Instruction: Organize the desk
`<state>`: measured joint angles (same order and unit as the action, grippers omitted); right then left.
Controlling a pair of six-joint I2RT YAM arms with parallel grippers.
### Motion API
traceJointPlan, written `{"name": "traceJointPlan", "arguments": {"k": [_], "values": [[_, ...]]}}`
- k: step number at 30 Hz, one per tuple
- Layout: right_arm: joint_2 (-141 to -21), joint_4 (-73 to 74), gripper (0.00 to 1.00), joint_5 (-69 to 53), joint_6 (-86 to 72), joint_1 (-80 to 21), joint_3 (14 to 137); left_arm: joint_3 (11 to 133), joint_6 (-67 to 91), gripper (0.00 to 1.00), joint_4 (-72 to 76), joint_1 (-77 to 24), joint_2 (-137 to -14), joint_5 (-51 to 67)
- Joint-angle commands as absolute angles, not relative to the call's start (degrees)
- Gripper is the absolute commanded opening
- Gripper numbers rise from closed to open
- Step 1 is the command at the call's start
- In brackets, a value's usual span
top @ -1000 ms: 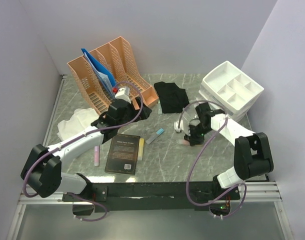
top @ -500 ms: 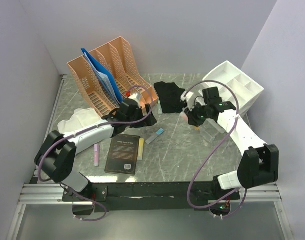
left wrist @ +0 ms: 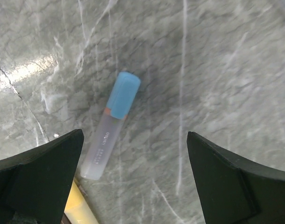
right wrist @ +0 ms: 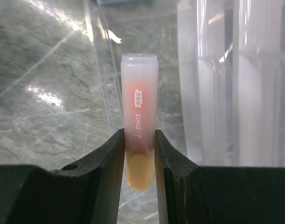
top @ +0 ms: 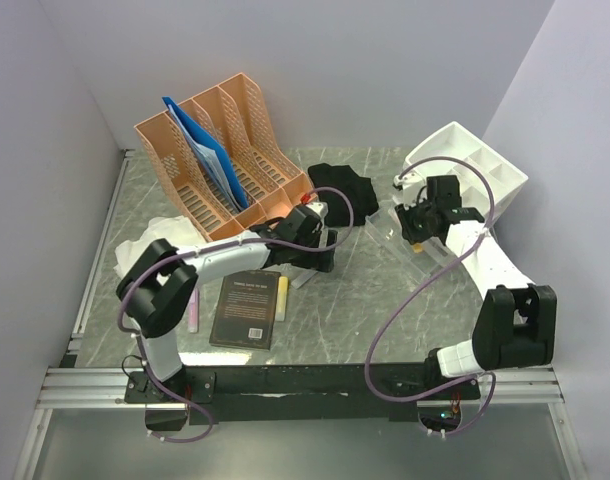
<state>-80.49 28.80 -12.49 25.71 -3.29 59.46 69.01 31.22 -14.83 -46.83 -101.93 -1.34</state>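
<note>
Worktop [top: 355,300], grey-green marble, is seen running from the black rail at the near edge to the far wall; it is still cluttered.

Two moves are noted against a second ago.

Right gripper [right wrist: 139,135], then low over the middle right of the worktop, is now carried to the far right corner, beside the white divided tray [top: 463,170]. Its jaws are closed on a pink marker [right wrist: 139,93], gripped by the lower barrel with the capped end projecting beyond them, directly in front of a clear holder [right wrist: 217,93]. Whether the marker is lined up with a slot cannot be told.

Left gripper [left wrist: 134,140], then at the foot of the orange file rack [top: 225,150], is now brought rightward to the middle of the worktop, just off the far right corner of the black book [top: 247,308]. Its jaws are spread fully and nothing is held. A blue-capped marker [left wrist: 110,135] lies flat on the marble between them, nearer one jaw, with the end of a yellow marker [left wrist: 79,207] just beside its base.

Meaning for the task, as judged: one marker is nearly stowed and a second is lined up for pickup. Book, black cloth [top: 340,185] and white cloth [top: 150,240] are not yet dealt with, so the tidying is taken to be far from finished.
</note>
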Motion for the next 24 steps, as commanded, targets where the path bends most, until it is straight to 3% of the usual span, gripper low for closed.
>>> {"name": "traceJointPlan", "arguments": {"k": [1, 8, 18, 24], "values": [[-82.35, 25.84, 0.29, -10.55, 24.61, -1.50, 58.80, 72.77, 27.95, 0.99, -17.66, -47.02, -103.97, -2.64], [-84.11, 27.42, 0.47, -12.12, 25.40, -0.88, 60.03, 74.97, 26.90, 0.97, -19.77, -47.81, -107.22, -3.17], [-82.53, 34.96, 0.52, -22.75, 28.21, -0.88, 63.10, 78.57, 25.40, 0.86, -23.29, -48.16, -111.00, -3.16], [-79.81, 37.88, 0.52, -30.49, 29.88, -0.97, 64.07, 80.94, 24.87, 0.70, -26.45, -48.16, -113.55, -4.65]]}}
